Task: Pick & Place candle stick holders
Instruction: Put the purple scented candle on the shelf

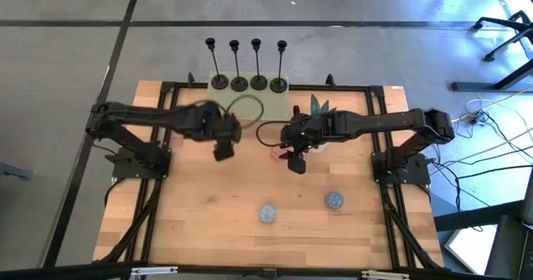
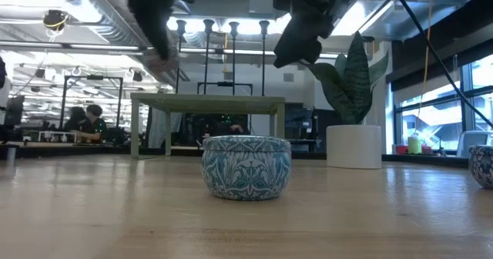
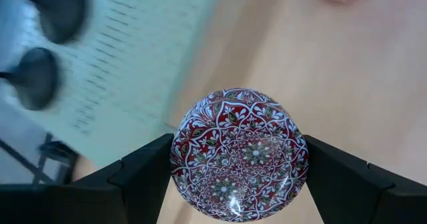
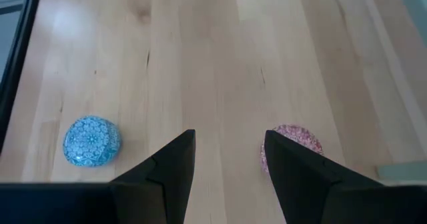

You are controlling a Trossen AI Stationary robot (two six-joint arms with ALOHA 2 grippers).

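Observation:
Four black candlestick holders (image 1: 248, 82) stand in a row by their round bases on a pale green stand (image 1: 250, 97) at the table's far edge. Two of the bases show in the left wrist view (image 3: 40, 71). My left gripper (image 1: 223, 151) hangs over the table in front of them, shut on a round tin with a red patterned lid (image 3: 239, 154). My right gripper (image 1: 296, 159) is open and empty at mid table, above and beside a pink tin (image 4: 290, 144). My left gripper pinches the red tin's round side wall (image 3: 176, 164) between its two fingers, one on each opposite side. The fingers point down from above. The tin's patterned lid faces up toward the wrist camera, and the tin is lifted clear of the table.
A blue patterned tin (image 1: 267, 213) and a second one (image 1: 335, 200) sit on the near half of the table. A green plant in a white pot (image 2: 353, 97) stands at the far right, next to the candlestick holders. A black cable loop (image 1: 246, 107) arches in the air from my left gripper.

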